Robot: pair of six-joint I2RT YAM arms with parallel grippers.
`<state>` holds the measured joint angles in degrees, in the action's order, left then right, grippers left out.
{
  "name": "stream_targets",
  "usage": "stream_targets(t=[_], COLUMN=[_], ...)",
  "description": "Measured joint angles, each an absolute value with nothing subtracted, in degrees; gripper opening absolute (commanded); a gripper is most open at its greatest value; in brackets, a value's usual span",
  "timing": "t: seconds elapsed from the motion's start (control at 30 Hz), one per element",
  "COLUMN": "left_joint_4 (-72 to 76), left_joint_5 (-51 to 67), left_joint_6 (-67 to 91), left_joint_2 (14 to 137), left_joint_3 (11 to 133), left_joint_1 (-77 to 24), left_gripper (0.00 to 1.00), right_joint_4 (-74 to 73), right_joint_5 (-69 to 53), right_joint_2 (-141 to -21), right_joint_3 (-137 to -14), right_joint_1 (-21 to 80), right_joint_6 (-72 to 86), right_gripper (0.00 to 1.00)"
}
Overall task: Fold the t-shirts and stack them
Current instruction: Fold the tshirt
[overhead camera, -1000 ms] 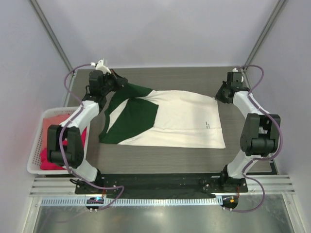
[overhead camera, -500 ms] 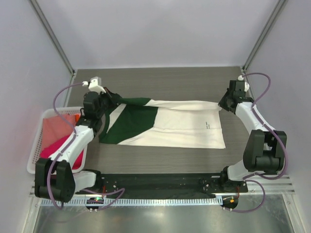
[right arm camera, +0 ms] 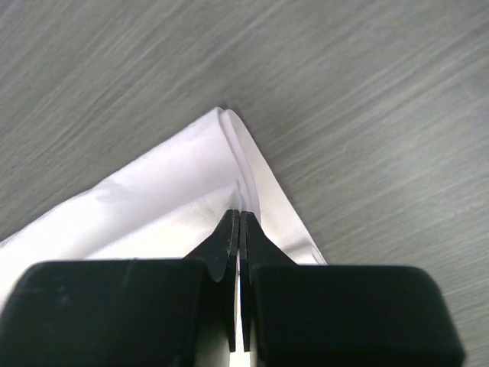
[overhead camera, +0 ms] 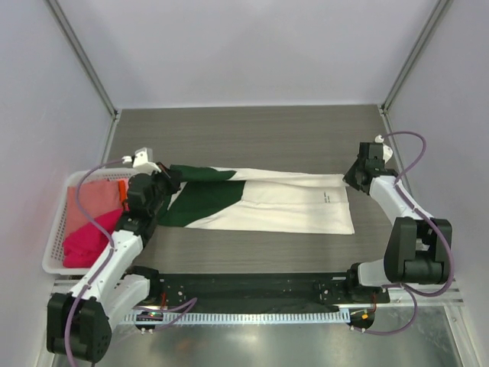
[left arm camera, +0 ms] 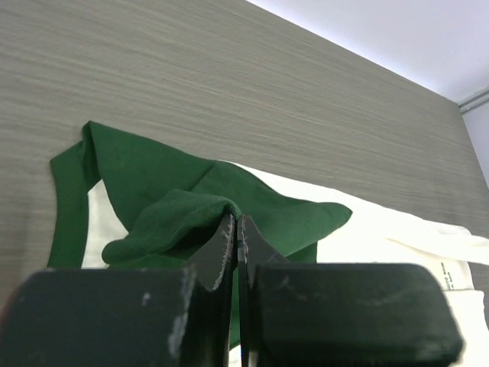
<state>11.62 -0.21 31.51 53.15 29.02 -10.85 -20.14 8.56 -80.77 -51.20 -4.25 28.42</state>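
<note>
A t-shirt (overhead camera: 290, 202) is lying across the surface (overhead camera: 252, 134); a basket (overhead camera: 53, 246) holding more shirts (overhead camera: 80, 246) is sitting at its left.

The cream shirt (overhead camera: 290, 202) on the table (overhead camera: 252, 130) turns dark green at its left end and bears a small patch of dark lettering (overhead camera: 327, 196) near its right end; the table is grey-brown with fine wood-grain streaks. The white lattice basket (overhead camera: 52, 246) at the left holds a salmon-pink shirt (overhead camera: 85, 205) and, nearer, a magenta shirt (overhead camera: 85, 243). The left arm (overhead camera: 107, 264) and right arm (overhead camera: 386, 191) are white with black joints and lilac cables (overhead camera: 412, 138).
</note>
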Motion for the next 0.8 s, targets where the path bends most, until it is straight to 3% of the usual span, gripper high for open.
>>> stream_targets(t=[0.2,0.27,0.3,0.33,0.37,0.43,0.5,0.57,0.67,0.8], left_joint_4=[8.8,7.57,6.79,6.09,5.61,4.25,2.37,0.21,-0.8,-2.98], left_joint_5=[-1.32,-1.32,-1.28,-1.23,-1.06,-0.95,-1.08,-1.54,-2.22,-2.63], left_joint_6=[33.69,34.57,35.22,35.59,36.29,37.41,38.24,39.09,40.25,40.95], left_joint_2=[46.68,44.18,42.3,40.38,38.37,34.09,29.32,25.17,21.8,27.38], left_joint_3=[24.36,22.59,21.32,19.97,18.52,15.84,14.06,13.3,13.54,17.61], left_joint_1=[-10.9,-10.92,-10.92,-10.94,-10.94,-10.94,-10.98,-11.03,-11.03,-11.03], left_gripper=[0.01,0.08,0.2,0.23,0.24,0.39,0.6,0.67,0.68,0.7], right_joint_4=[-17.89,-16.47,-15.9,-15.22,-14.68,-13.21,-11.73,-10.37,-8.73,-6.02], right_joint_5=[10.87,11.92,12.38,12.88,13.34,14.41,15.33,15.68,15.22,9.63], right_joint_2=[-76.53,-75.09,-74.04,-72.75,-71.48,-68.58,-64.82,-61.21,-57.56,-59.75], right_joint_3=[-45.15,-42.89,-41.58,-40.07,-38.79,-36.12,-33.12,-30.98,-29.85,-31.44], right_joint_1=[-4.25,-4.25,-4.25,-4.25,-4.25,-4.25,-4.25,-4.25,-3.99,-1.83], right_joint_6=[30.79,32.03,32.58,33.3,34.28,35.38,36.42,36.67,36.56,36.14], right_gripper=[0.01,0.03,0.07,0.33,0.47,0.69,0.72,0.71,0.65,0.58])
